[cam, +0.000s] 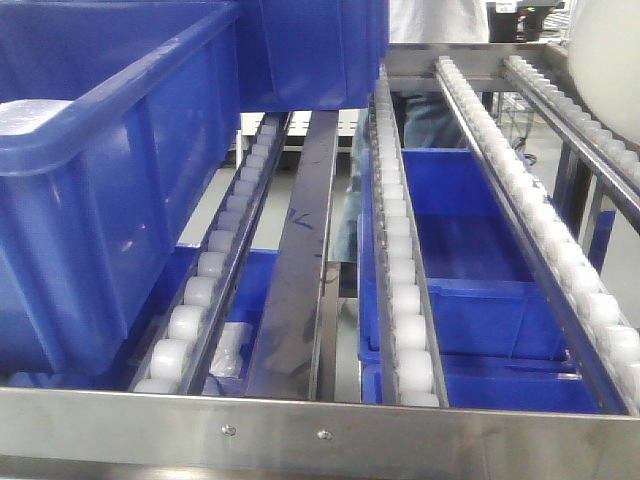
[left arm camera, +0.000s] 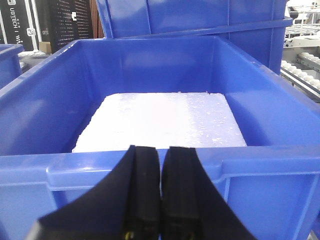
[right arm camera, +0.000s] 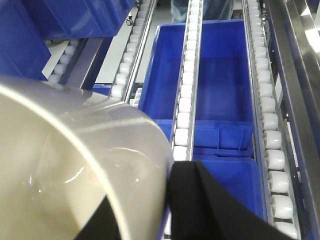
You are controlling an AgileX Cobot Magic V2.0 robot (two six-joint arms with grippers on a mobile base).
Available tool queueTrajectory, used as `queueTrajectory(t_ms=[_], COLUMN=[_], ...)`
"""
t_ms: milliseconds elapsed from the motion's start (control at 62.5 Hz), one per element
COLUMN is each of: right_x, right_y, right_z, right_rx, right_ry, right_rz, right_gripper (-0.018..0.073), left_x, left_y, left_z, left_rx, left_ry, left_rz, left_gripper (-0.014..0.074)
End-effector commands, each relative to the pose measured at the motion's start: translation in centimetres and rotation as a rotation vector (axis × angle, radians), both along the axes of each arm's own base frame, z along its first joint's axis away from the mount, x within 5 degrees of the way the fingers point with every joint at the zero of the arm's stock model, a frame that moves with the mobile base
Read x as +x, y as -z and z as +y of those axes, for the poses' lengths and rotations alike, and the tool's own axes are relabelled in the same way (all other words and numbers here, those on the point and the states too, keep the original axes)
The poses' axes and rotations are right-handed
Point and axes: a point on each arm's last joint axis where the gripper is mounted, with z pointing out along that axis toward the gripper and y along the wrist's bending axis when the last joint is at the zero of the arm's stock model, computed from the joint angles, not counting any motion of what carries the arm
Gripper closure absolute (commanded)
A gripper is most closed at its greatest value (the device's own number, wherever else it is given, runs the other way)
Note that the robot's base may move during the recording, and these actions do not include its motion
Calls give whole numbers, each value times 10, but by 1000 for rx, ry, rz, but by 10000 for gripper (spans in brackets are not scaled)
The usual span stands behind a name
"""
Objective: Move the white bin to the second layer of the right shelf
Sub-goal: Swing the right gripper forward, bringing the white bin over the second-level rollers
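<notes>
The white bin [right arm camera: 65, 165] fills the lower left of the right wrist view, held above the roller rails. My right gripper [right arm camera: 147, 186] is shut on its wall, one black finger inside the mouth and one outside. The bin also shows at the top right corner of the front view [cam: 605, 50], over the right-hand rails. The shelf level of steel rails with white rollers [cam: 400, 250] runs away from me behind a flat steel front lip with screws [cam: 320, 432]. My left gripper [left arm camera: 160, 156] is shut and empty, just in front of a blue crate's near rim.
A large blue crate [cam: 100, 180] stands on the left rails; in the left wrist view it [left arm camera: 150, 70] holds a white foam slab [left arm camera: 160, 120]. More blue crates [right arm camera: 210, 75] lie on the level below. A person [cam: 430, 110] stands behind the rack.
</notes>
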Motion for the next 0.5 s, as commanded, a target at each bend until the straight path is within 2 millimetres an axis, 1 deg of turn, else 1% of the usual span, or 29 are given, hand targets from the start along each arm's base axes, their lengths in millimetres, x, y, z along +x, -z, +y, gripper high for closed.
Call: queueTrajectory(t_ms=[0, 288, 384, 480], right_x=[1, 3, 14, 35], right_y=[-19, -20, -15, -7], right_z=[-1, -1, 0, 3], right_rx=[19, 21, 16, 6], right_ry=[13, 14, 14, 14], right_rz=[-130, -140, -103, -17], right_gripper=[503, 503, 503, 503], left_x=[0, 0, 0, 0], left_y=[3, 3, 3, 3], left_z=[0, 0, 0, 0], left_rx=[-23, -23, -23, -23], left_ry=[-2, -2, -2, -2], left_rz=[-64, -64, -64, -64], left_gripper=[512, 512, 512, 512])
